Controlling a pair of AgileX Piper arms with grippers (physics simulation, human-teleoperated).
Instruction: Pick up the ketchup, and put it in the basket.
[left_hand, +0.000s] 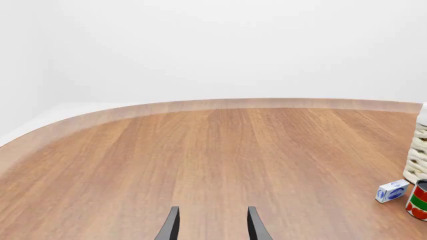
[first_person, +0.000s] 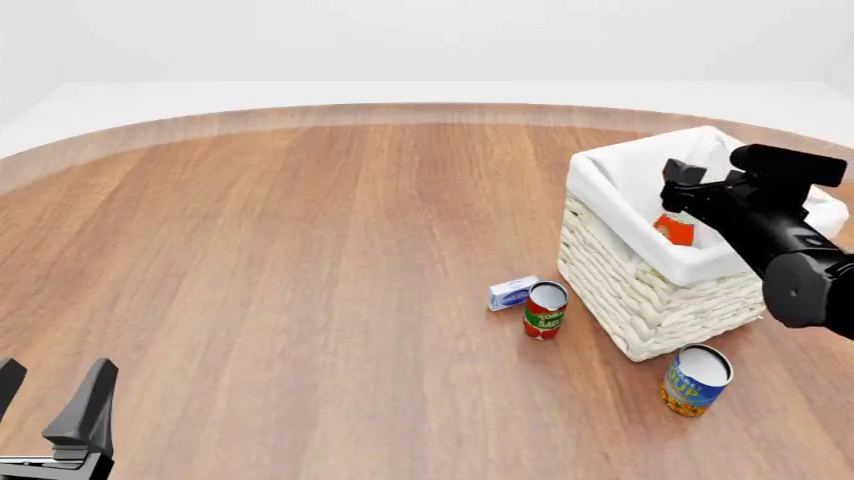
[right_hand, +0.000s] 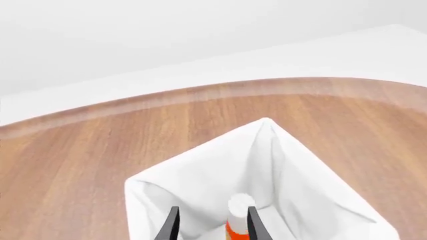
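The ketchup (first_person: 674, 231), a red bottle with a white cap (right_hand: 240, 205), stands inside the cream wicker basket (first_person: 641, 300) against its white liner (right_hand: 200, 165). My right gripper (first_person: 685, 193) hangs just above the basket's opening, right over the bottle. In the right wrist view the gripper (right_hand: 212, 226) is open; the bottle shows between the fingers, close to one of them, with no squeeze on it. My left gripper (first_person: 51, 400) stands open and empty at the table's near left corner, far from the basket. Its fingers (left_hand: 172, 225) frame only bare wood.
A red-and-green tomato can (first_person: 545, 310) and a small blue-and-white box (first_person: 513, 293) sit just left of the basket. A blue-and-orange can (first_person: 694, 380) stands in front of it. In the left wrist view the can (left_hand: 419, 200), box (left_hand: 391, 191) and basket wall (left_hand: 419, 160) show at the edge.
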